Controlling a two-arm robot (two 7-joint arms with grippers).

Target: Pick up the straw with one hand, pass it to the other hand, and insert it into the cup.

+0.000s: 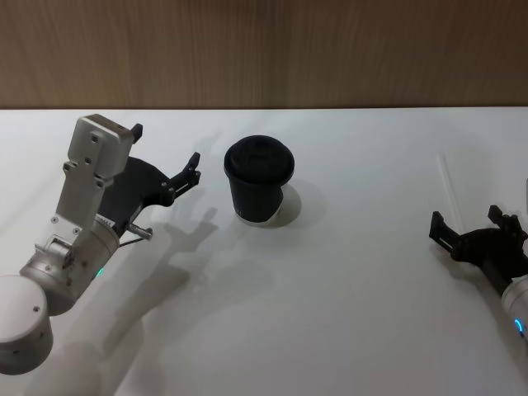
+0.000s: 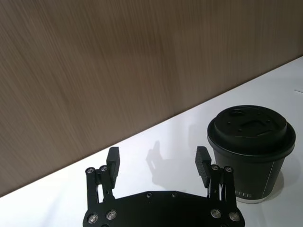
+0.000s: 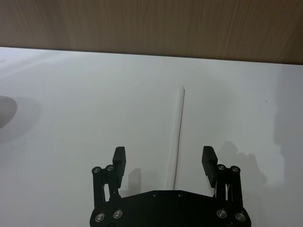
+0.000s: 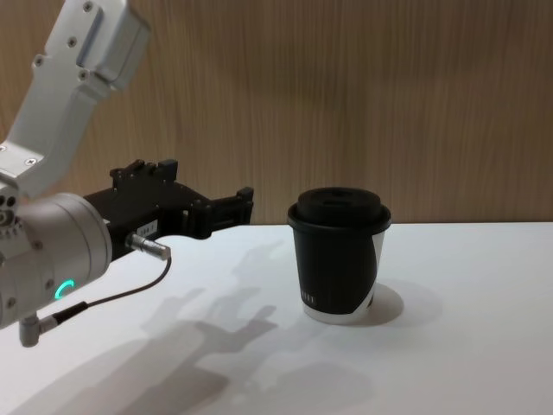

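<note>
Flat white surface [image 1: 346, 313], with a brown wood-grain wall panel [image 1: 264, 49] along its far edge. A short black paper cup [image 1: 259, 186] with a black domed lid and a white base rim stands upright near the far edge, a little left of the middle; the chest view shows a white diagonal stripe on its side. A thin, straight white plastic straw [image 1: 446, 177] lies flat on the surface well to the right of the cup, toward the far right corner, running roughly from the far edge toward the near edge. The left end effector [image 1: 165, 145], black and boxy on a thick silver-grey arm [image 1: 82, 206], is just left of the cup and not touching it. Its two flat fingers are spread wide with nothing between them. From the chest view it hangs above the surface at about lid height, pointing toward the cup. A green ring light [image 4: 60, 290] glows on the arm, and a thin black cable [image 4: 112, 298] loops beneath it. The right end effector [image 1: 466, 219] is at the right edge, on the near side of the straw, with its fingers spread wide and empty. In the right wrist view the straw's near end runs into the gap between the two fingers and touches neither.
</note>
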